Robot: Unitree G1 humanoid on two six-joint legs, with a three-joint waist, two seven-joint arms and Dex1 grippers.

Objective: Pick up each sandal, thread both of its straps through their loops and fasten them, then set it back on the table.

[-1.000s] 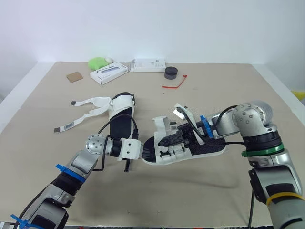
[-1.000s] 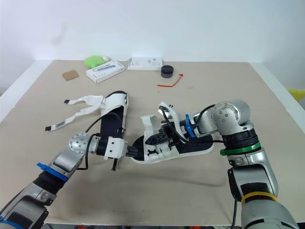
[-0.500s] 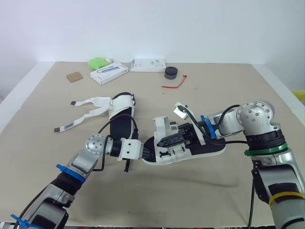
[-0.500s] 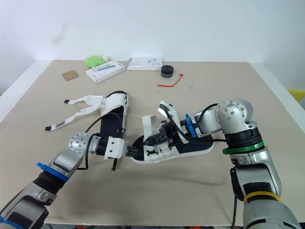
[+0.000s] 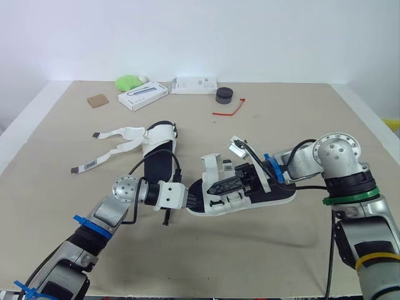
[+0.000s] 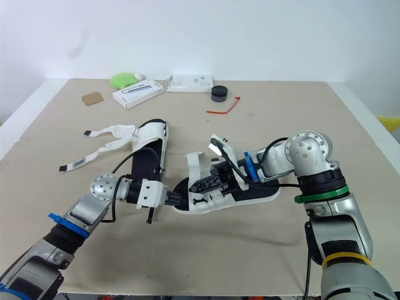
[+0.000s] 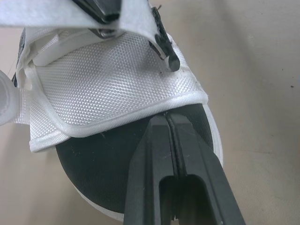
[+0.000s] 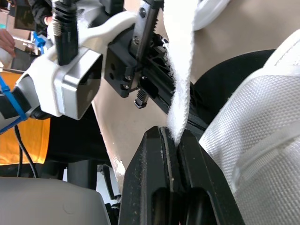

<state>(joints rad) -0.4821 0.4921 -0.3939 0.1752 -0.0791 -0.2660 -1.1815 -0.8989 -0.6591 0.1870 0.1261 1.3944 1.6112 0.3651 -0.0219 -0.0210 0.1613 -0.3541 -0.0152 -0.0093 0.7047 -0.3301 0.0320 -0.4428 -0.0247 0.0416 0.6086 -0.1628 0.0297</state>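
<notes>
Sandal (image 5: 275, 195): white upper, black footbed; it lay at the near middle of the table (image 5: 281, 125), between the two grippers. Left gripper (image 7: 167, 118) had its fingers pressed together on the sandal's toe edge, and right gripper (image 8: 175, 137) was pinched on a white strap (image 8: 180, 70) rising from the upper. Second sandal (image 5: 157, 150): lay farther back beyond the left arm, its straps undone and trailing left.

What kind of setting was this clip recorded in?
Probably a robotics lab test bench: a plain tan table against a bare white wall, set with props such as a sandal, a small white box and a red tie.
</notes>
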